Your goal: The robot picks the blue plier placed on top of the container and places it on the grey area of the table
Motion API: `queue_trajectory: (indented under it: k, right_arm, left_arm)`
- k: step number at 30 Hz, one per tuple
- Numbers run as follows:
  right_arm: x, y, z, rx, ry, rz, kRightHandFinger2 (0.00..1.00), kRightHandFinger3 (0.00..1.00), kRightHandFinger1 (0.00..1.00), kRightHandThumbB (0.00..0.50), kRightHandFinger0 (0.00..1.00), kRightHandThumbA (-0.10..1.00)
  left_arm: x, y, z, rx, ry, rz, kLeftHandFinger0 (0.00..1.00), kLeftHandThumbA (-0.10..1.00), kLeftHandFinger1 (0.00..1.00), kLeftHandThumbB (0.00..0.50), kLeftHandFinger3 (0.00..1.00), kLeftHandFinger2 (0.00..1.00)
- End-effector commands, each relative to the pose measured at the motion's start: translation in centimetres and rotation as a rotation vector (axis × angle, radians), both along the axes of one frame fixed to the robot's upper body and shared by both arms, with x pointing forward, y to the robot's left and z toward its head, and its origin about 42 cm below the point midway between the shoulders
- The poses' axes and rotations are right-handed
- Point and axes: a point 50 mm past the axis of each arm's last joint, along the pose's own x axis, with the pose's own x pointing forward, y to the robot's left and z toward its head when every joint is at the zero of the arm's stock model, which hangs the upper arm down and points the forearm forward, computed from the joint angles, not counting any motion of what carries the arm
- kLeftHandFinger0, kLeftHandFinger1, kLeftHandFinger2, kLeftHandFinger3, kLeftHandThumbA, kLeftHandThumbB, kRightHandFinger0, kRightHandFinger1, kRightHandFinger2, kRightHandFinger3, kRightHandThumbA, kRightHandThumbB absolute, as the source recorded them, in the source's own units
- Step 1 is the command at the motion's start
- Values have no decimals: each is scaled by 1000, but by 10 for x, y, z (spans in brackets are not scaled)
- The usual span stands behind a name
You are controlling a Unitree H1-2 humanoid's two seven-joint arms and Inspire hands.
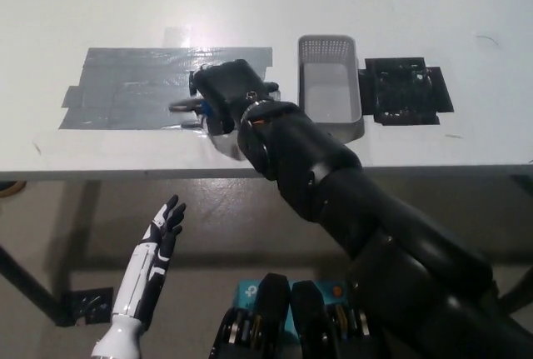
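Note:
My black right hand (223,97) is over the right part of the grey taped area (137,88) of the white table (250,1), shut on the blue plier (193,107). Only a bit of blue handle and the grey metal jaws show, sticking out to the left of the hand, close above the tape. The grey container (330,86) stands to the right of the tape with nothing in it. My white left hand (162,230) hangs below the table's front edge at the lower left, fingers apart and holding nothing.
A black flat mat (406,91) lies right of the container. The table's front edge (125,176) runs across the middle of the view, with floor below it. My right arm (358,209) crosses the table's front right.

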Motion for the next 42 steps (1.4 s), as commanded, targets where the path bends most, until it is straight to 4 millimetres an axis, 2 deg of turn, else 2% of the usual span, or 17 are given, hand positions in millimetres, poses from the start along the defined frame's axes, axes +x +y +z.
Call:
queue_trajectory:
  k: [1, 3, 5, 9, 13, 18, 22, 23, 26, 29, 31, 33, 35, 37, 38, 40, 42]
  right_arm:
    - [8, 6, 33, 11, -13, -8, 1000, 1000, 1000, 391, 1000, 715]
    - [10, 1, 34, 22, -26, -16, 1000, 1000, 1000, 366, 1000, 767]
    - [15, -7, 38, 22, -41, -22, 1000, 1000, 1000, 357, 1000, 848]
    - [21, -14, 49, 32, -57, -33, 1000, 1000, 1000, 345, 1000, 986]
    - [26, -20, 64, 85, -84, -30, 1000, 1000, 1000, 324, 1000, 1000]
    - [29, -18, 86, 169, -120, 5, 1000, 1000, 1000, 368, 1000, 1000]
    - [33, -21, 127, 357, -138, 36, 1000, 1000, 1000, 384, 1000, 1000]
    - [34, -24, 141, 413, -149, 49, 1000, 1000, 1000, 372, 1000, 1000]
    - [37, -37, 168, 536, -176, 87, 1000, 1000, 1000, 385, 1000, 1000]
    - [37, -68, 210, 693, -239, 146, 1000, 1000, 1000, 333, 1000, 1000]
    - [32, -88, 229, 744, -288, 176, 1000, 1000, 1000, 340, 1000, 1000]
    - [21, -122, 254, 770, -381, 215, 1000, 1000, 1000, 343, 1000, 1000]
    - [12, -142, 268, 781, -423, 230, 1000, 1000, 1000, 351, 1000, 1000]
    - [-10, -172, 277, 806, -466, 237, 1000, 1000, 1000, 346, 1000, 1000]
    - [-14, -176, 279, 815, -478, 242, 1000, 1000, 1000, 344, 1000, 1000]
    - [-41, -210, 274, 901, -523, 250, 1000, 1000, 1000, 320, 1000, 1000]
    - [-61, -231, 269, 939, -556, 238, 1000, 1000, 1000, 312, 1000, 1000]
  left_arm:
    - [1, -2, 15, 33, -64, -5, 1000, 1000, 1000, 198, 1000, 1000]
    - [2, -1, 16, 35, -69, -7, 1000, 1000, 1000, 202, 1000, 1000]
    - [3, -1, 15, 47, -67, -12, 1000, 1000, 1000, 238, 1000, 1000]
    - [4, -2, 14, 58, -64, -20, 1000, 1000, 1000, 241, 1000, 1000]
    - [7, -3, 15, 65, -66, -26, 1000, 1000, 1000, 254, 1000, 1000]
    - [6, -1, 12, 66, -59, -19, 1000, 1000, 1000, 259, 1000, 1000]
    - [9, -3, 12, 62, -62, -26, 1000, 1000, 1000, 265, 1000, 1000]
    - [9, -4, 12, 61, -65, -24, 1000, 1000, 1000, 264, 1000, 1000]
    - [9, -5, 12, 64, -68, -25, 1000, 1000, 1000, 256, 1000, 1000]
    - [16, -6, 15, 51, -75, -24, 1000, 1000, 1000, 257, 1000, 1000]
    - [22, -4, 19, 39, -92, -17, 1000, 1000, 1000, 248, 1000, 1000]
    - [37, 0, 26, 38, -124, -6, 1000, 1000, 1000, 213, 1000, 1000]
    - [49, 4, 34, 36, -148, 0, 1000, 1000, 1000, 181, 1000, 1000]
    - [58, 6, 40, 28, -154, 3, 1000, 1000, 1000, 185, 1000, 1000]
    - [62, 6, 42, 23, -157, 5, 1000, 1000, 1000, 184, 1000, 1000]
    - [70, 5, 48, 15, -162, 8, 1000, 1000, 1000, 172, 1000, 1000]
    - [78, 3, 52, 5, -171, 6, 1000, 1000, 1000, 168, 1000, 1000]
